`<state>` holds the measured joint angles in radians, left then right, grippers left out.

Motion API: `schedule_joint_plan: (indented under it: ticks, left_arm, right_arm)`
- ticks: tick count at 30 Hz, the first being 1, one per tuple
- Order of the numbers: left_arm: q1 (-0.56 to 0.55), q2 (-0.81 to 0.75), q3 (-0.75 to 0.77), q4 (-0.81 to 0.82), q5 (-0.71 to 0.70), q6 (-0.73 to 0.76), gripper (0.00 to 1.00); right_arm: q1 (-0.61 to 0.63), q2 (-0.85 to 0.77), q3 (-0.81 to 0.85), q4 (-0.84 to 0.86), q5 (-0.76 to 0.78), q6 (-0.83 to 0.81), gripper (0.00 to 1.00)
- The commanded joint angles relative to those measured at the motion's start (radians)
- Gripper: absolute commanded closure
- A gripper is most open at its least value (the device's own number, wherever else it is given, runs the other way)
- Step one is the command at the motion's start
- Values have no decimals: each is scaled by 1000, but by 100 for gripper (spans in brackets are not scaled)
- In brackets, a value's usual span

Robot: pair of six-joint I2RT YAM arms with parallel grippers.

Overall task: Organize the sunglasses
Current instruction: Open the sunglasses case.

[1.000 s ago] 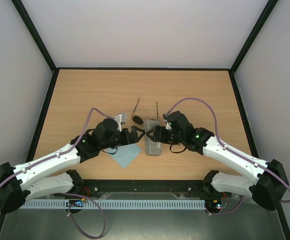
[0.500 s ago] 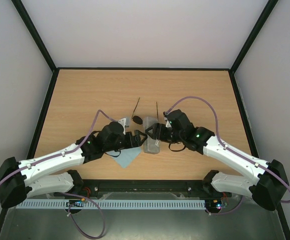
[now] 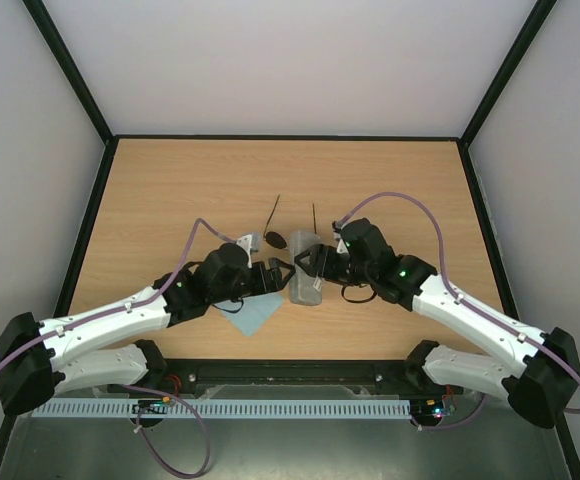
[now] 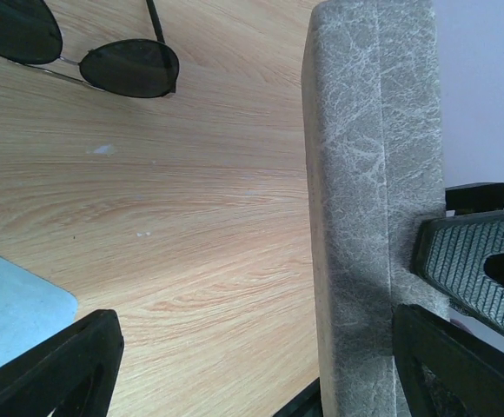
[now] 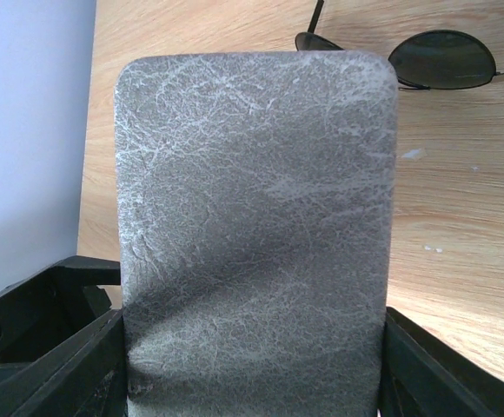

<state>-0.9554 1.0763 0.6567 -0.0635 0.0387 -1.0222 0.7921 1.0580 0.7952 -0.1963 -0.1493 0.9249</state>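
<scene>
Left wrist: blue cloth (image 4: 9, 306) corner. Right wrist: fingers (image 5: 56, 369) flank case (image 5: 254, 226), sunglasses (image 5: 444, 59) beyond.

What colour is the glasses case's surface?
Grey with a whitish crackled, leather-like grain; right wrist view shows the case best.

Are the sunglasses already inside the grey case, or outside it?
Outside. The sunglasses lie on the wooden table just beyond the far end of the grey case, with both dark lenses uncovered.
</scene>
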Motion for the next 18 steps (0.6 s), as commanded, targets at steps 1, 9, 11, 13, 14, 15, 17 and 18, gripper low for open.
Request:
schedule_joint_plan:
  ticks: [1, 9, 11, 13, 14, 15, 17, 18]
  left_arm:
    - [-8, 26, -30, -51, -24, 3, 13]
    - [-6, 41, -40, -53, -34, 4, 13]
    - [-3, 42, -46, -55, -38, 2, 13]
    - [0, 44, -54, -55, -40, 3, 13]
    - [3, 45, -56, -55, -39, 3, 13]
    - [6, 46, -60, -56, -40, 4, 13]
    - [13, 48, -68, -58, -40, 4, 13]
    - [16, 48, -72, -59, -40, 6, 13]
  right_arm:
    - [8, -56, 26, 99, -80, 23, 77]
    - [6, -92, 30, 101, -93, 22, 79]
    - [6, -101, 34, 98, -96, 20, 80]
    - [6, -109, 35, 96, -100, 20, 80]
    - [5, -113, 37, 96, -103, 20, 80]
    - [5, -117, 37, 95, -104, 20, 80]
    - [6, -123, 38, 93, -105, 20, 80]
    - [5, -126, 39, 92, -106, 20, 80]
